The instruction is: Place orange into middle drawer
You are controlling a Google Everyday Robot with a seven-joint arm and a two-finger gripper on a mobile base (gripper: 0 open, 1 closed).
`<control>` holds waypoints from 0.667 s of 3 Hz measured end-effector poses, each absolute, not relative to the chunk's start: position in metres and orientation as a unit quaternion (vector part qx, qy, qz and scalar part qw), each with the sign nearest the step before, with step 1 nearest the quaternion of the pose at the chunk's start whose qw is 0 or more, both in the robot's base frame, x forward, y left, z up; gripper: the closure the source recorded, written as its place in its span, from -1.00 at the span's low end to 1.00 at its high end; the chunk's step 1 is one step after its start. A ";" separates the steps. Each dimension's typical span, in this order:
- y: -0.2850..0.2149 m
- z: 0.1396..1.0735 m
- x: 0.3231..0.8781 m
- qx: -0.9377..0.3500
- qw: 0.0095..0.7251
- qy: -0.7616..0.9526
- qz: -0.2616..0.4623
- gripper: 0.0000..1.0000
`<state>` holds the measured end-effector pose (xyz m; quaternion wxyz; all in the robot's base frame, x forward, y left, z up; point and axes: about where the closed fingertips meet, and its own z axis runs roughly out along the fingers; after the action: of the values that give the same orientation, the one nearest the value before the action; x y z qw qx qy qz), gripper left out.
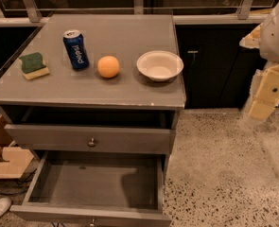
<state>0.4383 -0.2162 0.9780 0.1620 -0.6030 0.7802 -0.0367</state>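
Your arm (277, 30) sat at the far right edge of the view, out over the speckled floor (224, 174) and well apart from the cabinet. Its white upper shell was up high and the cream-coloured gripper (266, 96) hung below it, pointing down and slightly left. The gripper was wide open; nothing was seen in it.

The orange (108, 66) rested on the grey cabinet top (120, 32), between the blue soda can (75, 49) on its left and the white bowl (151, 56) on its right, touching neither. The can stood upright, and the white lettering running along its side read "pepsi". A green-and-yellow sponge (34, 65) lay near the left edge.

Below, the middle drawer (82, 183) was pulled out towards you, its plain grey inside bare. The matching drawer above it (125, 140), with its round metal knob (91, 142), stood only a little way out.
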 end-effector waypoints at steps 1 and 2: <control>-0.211 0.979 0.437 -0.607 0.164 0.777 -0.035 -1.00; -0.189 0.986 0.432 -0.622 0.174 0.763 -0.029 -1.00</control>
<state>0.4316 -0.1886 0.9860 0.1737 -0.6224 0.7626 -0.0294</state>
